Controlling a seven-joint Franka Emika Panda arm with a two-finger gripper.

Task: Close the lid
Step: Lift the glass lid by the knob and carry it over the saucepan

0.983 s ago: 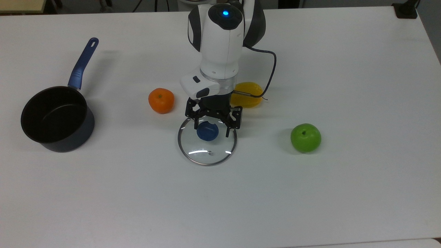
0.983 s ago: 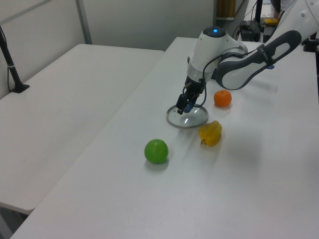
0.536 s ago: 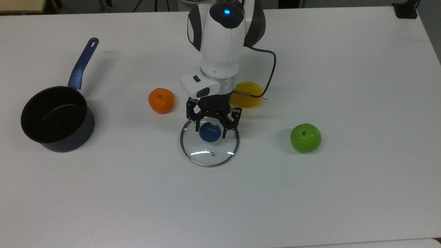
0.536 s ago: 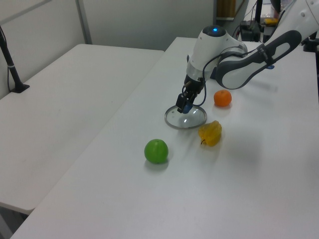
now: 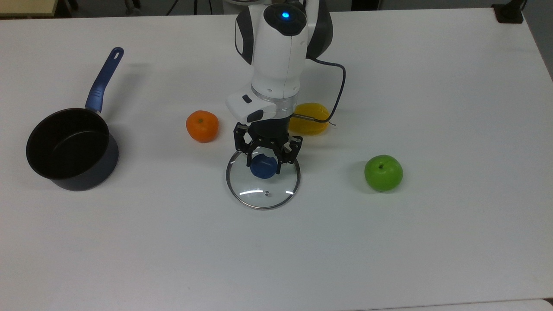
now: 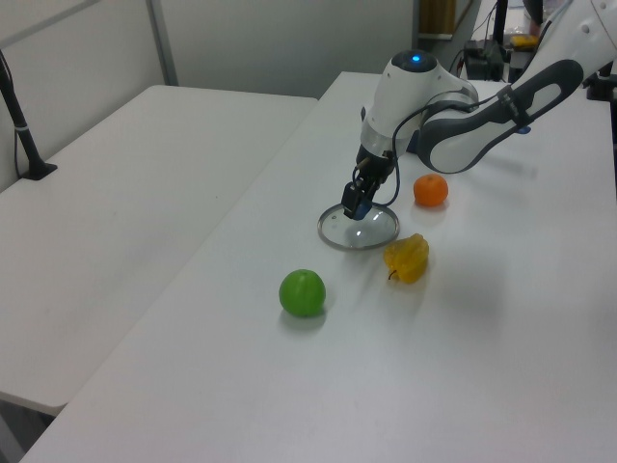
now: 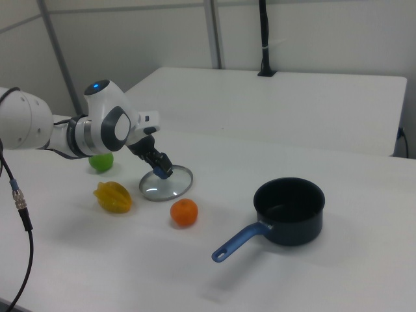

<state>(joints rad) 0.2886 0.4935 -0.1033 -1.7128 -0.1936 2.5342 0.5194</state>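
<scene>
The lid [image 5: 262, 192] is a round clear glass disc with a thin metal rim and lies flat on the white table near the middle. Its blue knob [image 5: 263, 167] sits between the black fingers of my gripper [image 5: 264, 166], which comes down at a slant from above and is shut on the knob. The same grip appears in the left view, gripper [image 6: 352, 205] over lid [image 6: 361, 231], and in the right view, gripper [image 7: 162, 170] over lid [image 7: 170, 186]. A dark pot [image 5: 110, 160] with a blue handle stands open at the top view's far left.
An orange [image 5: 202, 126] lies just to the top view's left of the gripper. A yellow fruit [image 5: 314, 122] sits behind the wrist, partly hidden by it. A green apple [image 5: 383, 172] rests to the top view's right. The arm's cable [image 5: 341, 86] hangs beside the yellow fruit.
The fingers have drawn in from a wide stance onto the blue knob. The lid shifted slightly toward the top view's right.
</scene>
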